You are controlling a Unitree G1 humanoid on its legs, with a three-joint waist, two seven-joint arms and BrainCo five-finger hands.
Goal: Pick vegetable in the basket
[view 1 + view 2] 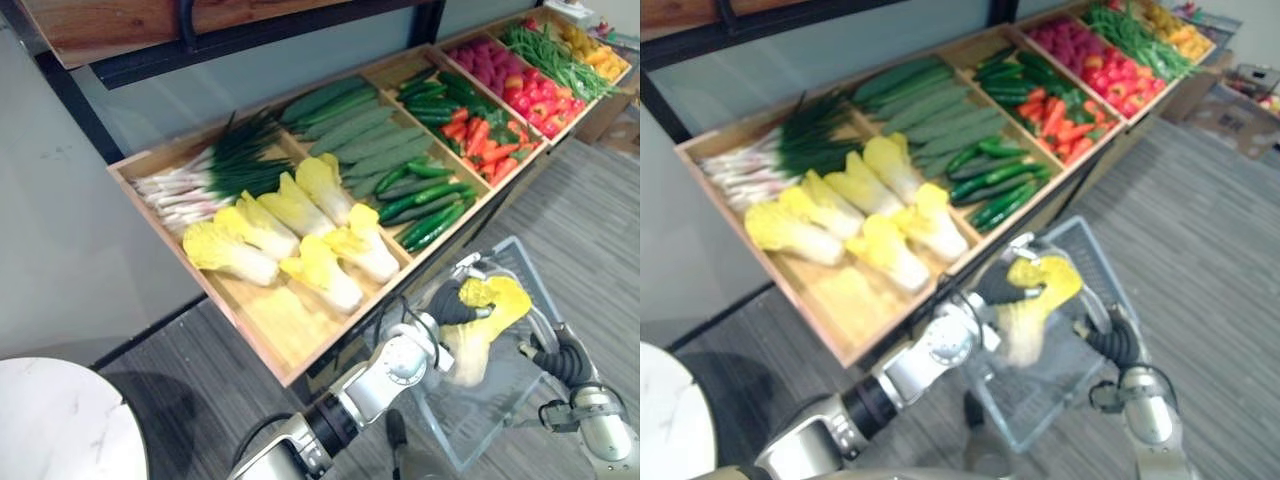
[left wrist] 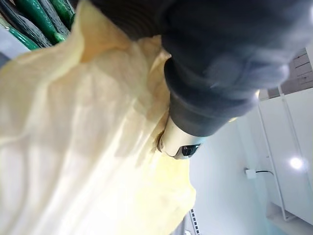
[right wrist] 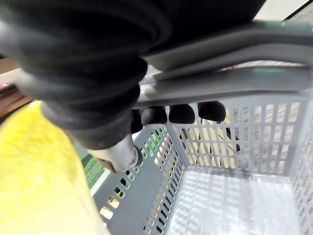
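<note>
A yellow-leaved cabbage [image 1: 483, 322] with a pale stalk hangs over the grey plastic basket [image 1: 505, 420], stalk end pointing down into it. My left hand [image 1: 450, 304] is shut on the cabbage near its leafy top; up close the pale leaves [image 2: 73, 147] lie against that hand [image 2: 220, 63]. At the basket's right side my right hand [image 1: 561, 361] is shut on the basket's handle [image 3: 234, 78], its dark fingertips [image 3: 182, 113] curled under the bar. The basket's floor [image 3: 234, 205] is bare. The cabbage's yellow leaf [image 3: 34, 171] shows beside the basket wall.
A long slanted wooden display shelf [image 1: 290, 330] stands just behind the basket. It holds more cabbages [image 1: 300, 225], green onions [image 1: 215, 170], cucumbers [image 1: 380, 150], carrots [image 1: 485, 140] and red produce [image 1: 530, 95]. A white round table [image 1: 60, 420] sits at lower left.
</note>
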